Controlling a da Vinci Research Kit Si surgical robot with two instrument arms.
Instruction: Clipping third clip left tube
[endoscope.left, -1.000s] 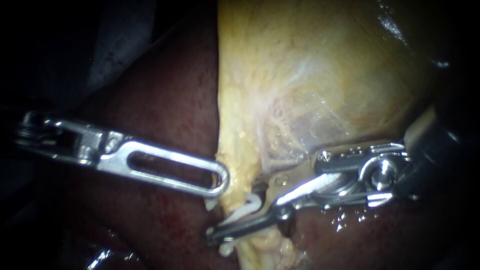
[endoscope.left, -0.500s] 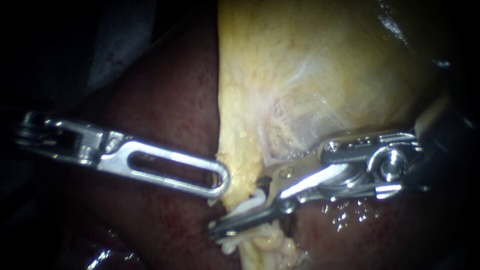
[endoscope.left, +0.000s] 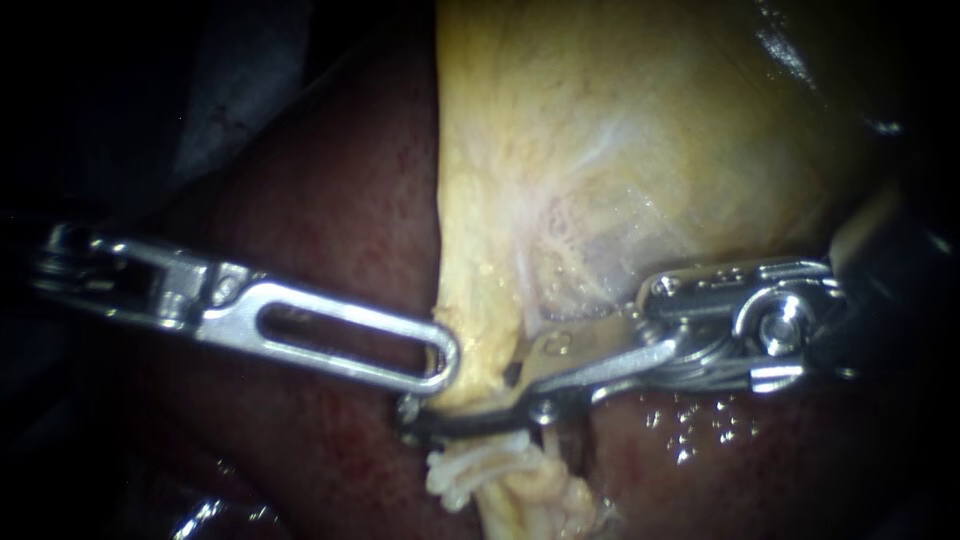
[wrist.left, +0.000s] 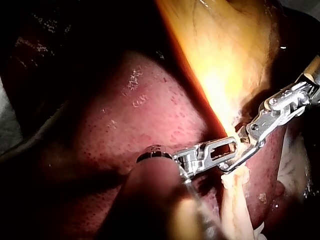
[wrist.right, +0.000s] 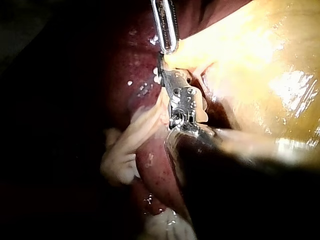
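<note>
Your right instrument (endoscope.left: 430, 422) is down on its target; its jaws, spread around a white clip a second ago, now lie pressed together across the tube (endoscope.left: 488, 462), pinching it from both sides just under the narrow lower end of the gallbladder (endoscope.left: 600, 150); the closing runs through both earlier pictures, half shut at the midpoint, fully squeezed here. The white of the clip no longer shows between the jaws, so I judge it is pressed flat inside them; whether it has latched you cannot confirm until they part.

Your left instrument (endoscope.left: 436, 362) has not moved against the tissue; its slotted tip rests against the gallbladder's edge, just above the tip of the right jaws; whether it is holding anything there I cannot tell.

That puts the step at its squeeze, by my reading: the clip is being closed, and the release is not yet made.

The tube lies where the gallbladder tapers off, over the dark red liver (endoscope.left: 330, 230); below the jaws it comes out as a pale, ragged, stringy bundle, cream-white, splayed a little more under the bite than before; in the right wrist view the same pale strand trails away beside the shaft; which tube is the left one these views do not settle.
</note>
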